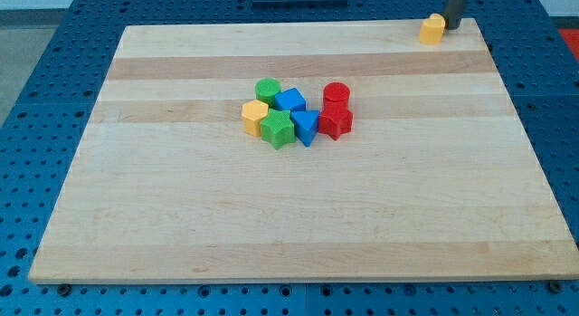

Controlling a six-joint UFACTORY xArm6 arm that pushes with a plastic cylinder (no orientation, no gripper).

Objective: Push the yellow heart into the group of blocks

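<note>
The yellow heart (432, 29) lies at the board's top right corner. My tip (450, 26) stands right behind it on its right side, touching or nearly touching it. The group of blocks sits near the board's middle: a green cylinder (268, 90), a blue cube (290, 100), a yellow hexagon (255, 117), a green star (278, 129), a blue triangle-like block (306, 127), a red cylinder (336, 94) and a red star-like block (336, 120). The heart is far from the group, up and to the view's right.
The wooden board (298, 216) lies on a blue perforated table (36, 99). The heart sits close to the board's top edge and right edge.
</note>
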